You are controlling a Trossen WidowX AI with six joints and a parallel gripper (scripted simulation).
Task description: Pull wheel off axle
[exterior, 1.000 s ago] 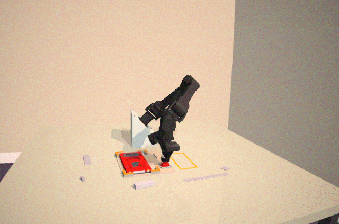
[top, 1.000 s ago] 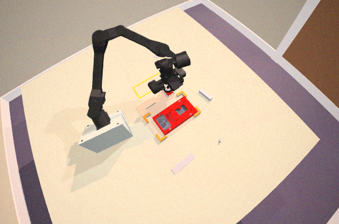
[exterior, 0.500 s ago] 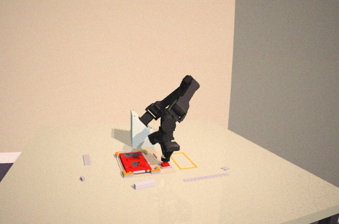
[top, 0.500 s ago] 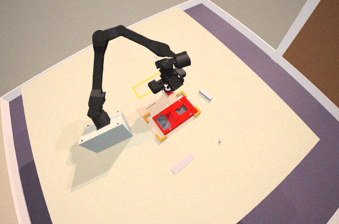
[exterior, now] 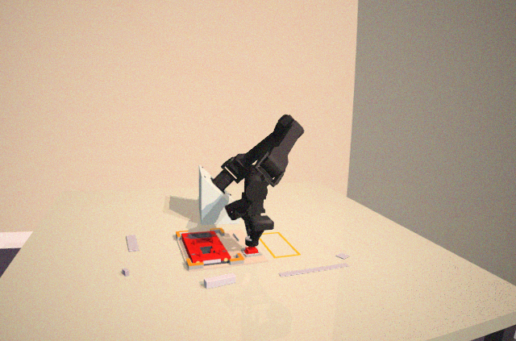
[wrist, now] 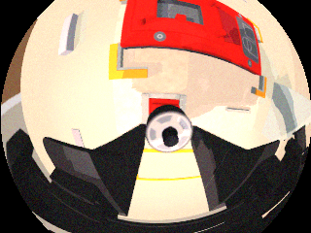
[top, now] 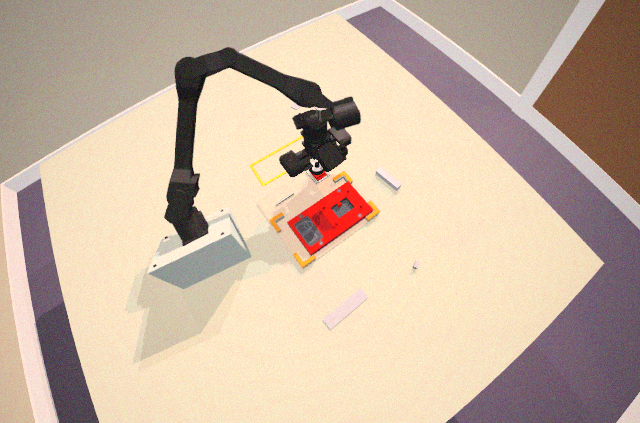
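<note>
One end effector (wrist: 169,155) clamped on the pale wheel (wrist: 167,131), wheel above the small red base (wrist: 163,103) by the red board (wrist: 194,22), yellow-outlined area (top: 275,162) just beside.

The wheel (wrist: 167,131) looks like pale smooth metal, the red board (wrist: 189,26) glossy plastic, the table (top: 465,278) matt.

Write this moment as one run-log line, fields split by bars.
phase: grasp made | gripper: jaws shut on wheel | wheel: above its red base | marked area: holds no wheel
</note>
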